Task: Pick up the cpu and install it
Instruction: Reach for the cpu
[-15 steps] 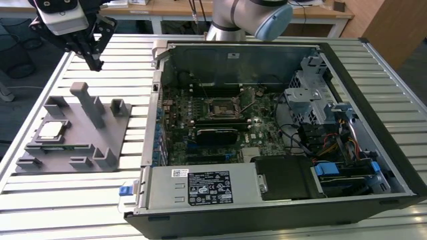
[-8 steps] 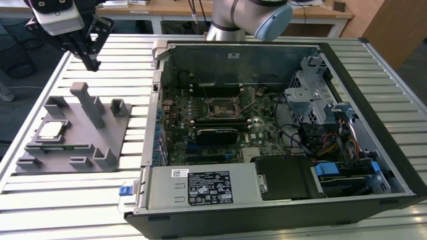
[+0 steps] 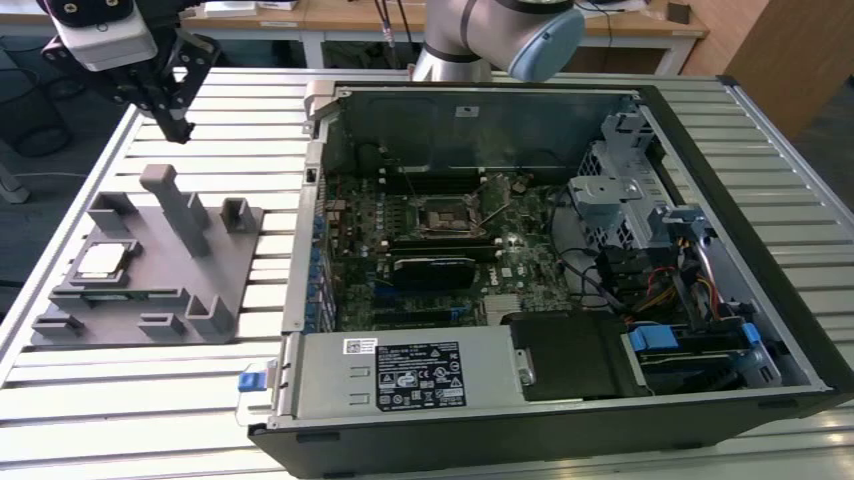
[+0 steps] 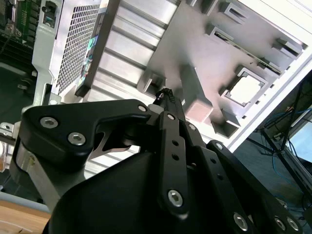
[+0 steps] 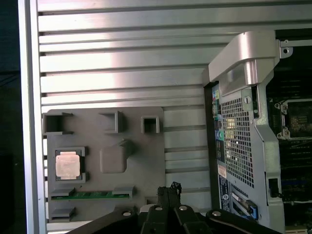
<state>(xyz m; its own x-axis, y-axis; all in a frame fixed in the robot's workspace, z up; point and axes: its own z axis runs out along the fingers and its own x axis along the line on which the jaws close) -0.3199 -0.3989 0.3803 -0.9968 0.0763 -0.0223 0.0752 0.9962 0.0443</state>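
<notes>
A slatted metal table [image 3: 134, 410] stands before pale wooden desks [image 3: 347, 14].

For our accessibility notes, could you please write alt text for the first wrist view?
A silvery cpu sits in a pocket of a grey tray on a slatted metal table. The shut, empty gripper hovers near the tray, apart from the cpu; a computer case lies alongside.

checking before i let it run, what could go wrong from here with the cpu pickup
1. The gripper hangs shut, apart from the cpu; descending like that could strike the chip's top.
2. The cpu lies in a fixture tray pocket beside a tall post; fingers may catch either.
3. The socket sits deep inside the case; its walls could clip a carried chip.
</notes>
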